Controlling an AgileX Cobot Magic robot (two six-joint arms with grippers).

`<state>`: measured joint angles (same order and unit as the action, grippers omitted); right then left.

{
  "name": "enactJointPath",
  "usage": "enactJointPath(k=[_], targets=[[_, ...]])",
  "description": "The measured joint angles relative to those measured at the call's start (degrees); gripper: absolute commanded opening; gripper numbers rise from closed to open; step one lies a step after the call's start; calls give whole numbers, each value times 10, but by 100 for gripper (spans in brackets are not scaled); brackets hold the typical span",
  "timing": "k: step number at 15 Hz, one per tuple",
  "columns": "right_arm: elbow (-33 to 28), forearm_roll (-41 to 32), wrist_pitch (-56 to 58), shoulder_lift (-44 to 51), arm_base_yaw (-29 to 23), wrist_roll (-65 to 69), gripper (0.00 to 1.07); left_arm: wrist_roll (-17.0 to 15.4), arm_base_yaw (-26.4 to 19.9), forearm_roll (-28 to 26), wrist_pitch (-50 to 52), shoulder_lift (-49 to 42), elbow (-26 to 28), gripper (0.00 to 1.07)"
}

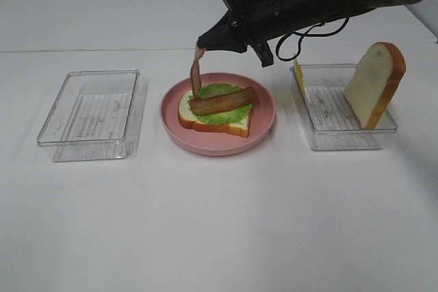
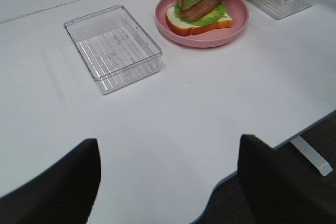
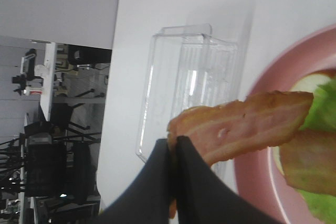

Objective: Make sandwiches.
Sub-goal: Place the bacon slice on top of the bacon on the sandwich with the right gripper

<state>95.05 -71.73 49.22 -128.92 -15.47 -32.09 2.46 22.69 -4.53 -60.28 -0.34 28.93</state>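
On the pink plate (image 1: 219,148) lies a bread slice (image 1: 226,126) with green lettuce (image 1: 216,89) and one bacon strip (image 1: 222,101) on top. My right gripper (image 1: 202,44) reaches across above the plate's far left edge, shut on a second bacon strip (image 1: 196,73) that hangs down with its lower end near the lettuce. In the right wrist view the gripper (image 3: 176,145) pinches this strip (image 3: 247,127) at one end. My left gripper (image 2: 168,182) is open and empty, high over the table's near side, away from the plate (image 2: 236,24).
An empty clear tray (image 1: 92,114) stands left of the plate. A clear tray (image 1: 342,135) on the right holds an upright bread slice (image 1: 375,83) and a yellow cheese slice (image 1: 299,73). The table's front edge (image 2: 262,153) lies close to the left gripper.
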Motion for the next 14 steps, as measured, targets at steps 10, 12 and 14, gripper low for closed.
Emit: enactJointPath(k=[10, 12, 14], targets=[[0, 331, -44, 23, 0, 224, 0, 0, 0, 0, 0, 0, 0, 70], [0, 344, -38, 24, 0, 239, 7, 0, 0, 0, 0, 0, 0, 70], [0, 347, -31, 24, 0, 241, 25, 0, 0, 0, 0, 0, 0, 70]])
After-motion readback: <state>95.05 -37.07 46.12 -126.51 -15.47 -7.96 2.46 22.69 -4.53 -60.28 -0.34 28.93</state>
